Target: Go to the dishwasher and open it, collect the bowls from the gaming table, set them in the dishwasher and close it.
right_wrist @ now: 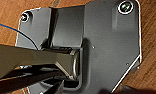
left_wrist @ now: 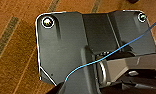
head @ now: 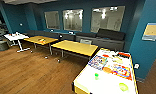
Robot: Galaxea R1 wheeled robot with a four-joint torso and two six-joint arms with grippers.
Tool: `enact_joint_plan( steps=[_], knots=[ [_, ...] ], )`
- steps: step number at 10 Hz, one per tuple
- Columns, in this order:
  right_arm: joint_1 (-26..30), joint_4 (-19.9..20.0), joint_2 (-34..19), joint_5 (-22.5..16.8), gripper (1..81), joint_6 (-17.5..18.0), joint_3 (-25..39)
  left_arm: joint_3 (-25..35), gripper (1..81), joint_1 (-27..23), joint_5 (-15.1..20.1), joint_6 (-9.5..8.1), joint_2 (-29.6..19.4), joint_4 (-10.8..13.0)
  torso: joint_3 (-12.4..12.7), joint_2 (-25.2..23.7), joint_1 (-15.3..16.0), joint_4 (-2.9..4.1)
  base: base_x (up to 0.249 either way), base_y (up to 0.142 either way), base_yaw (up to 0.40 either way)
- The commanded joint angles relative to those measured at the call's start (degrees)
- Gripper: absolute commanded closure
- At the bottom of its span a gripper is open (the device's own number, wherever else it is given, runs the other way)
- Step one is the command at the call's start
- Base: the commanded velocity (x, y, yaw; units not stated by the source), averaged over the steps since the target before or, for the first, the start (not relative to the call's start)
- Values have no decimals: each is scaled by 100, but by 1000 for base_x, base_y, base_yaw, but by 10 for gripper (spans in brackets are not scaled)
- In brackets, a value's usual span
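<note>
High forward-down head view; both wrist views close above wood floor [left_wrist: 14, 50].

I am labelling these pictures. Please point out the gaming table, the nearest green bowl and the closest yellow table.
gaming table [head: 85, 81]: head view, bare white top.
nearest green bowl [head: 123, 86]: head view, its middle.
closest yellow table [head: 75, 47]: head view, middle of top.

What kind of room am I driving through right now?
Most likely an office lounge or break room: a dark sofa along the blue wall, yellow-topped tables on a wood floor, and the long white gaming table with colourful board games and lime bowls.
</note>
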Motion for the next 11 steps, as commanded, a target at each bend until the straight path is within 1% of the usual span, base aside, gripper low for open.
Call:
enact_joint_plan(
  steps=[1,5,9,11],
  knots=[
    [268,-13,17,-301,10,-32,10,-5,10,-227,285,1,-13,64,0,0,0,0,147,93,0],
    [268,-21,26,-301,10,-32,10,-5,10,-227,285,1,-48,55,0,0,5,0,127,86,0],
    [250,-13,26,-301,10,-32,10,-5,10,-227,285,1,-48,55,0,0,0,0,102,0,0],
    [251,-13,26,-301,10,-32,10,-5,10,-227,285,1,-39,55,0,0,2,0,0,0,0]
  ],
)
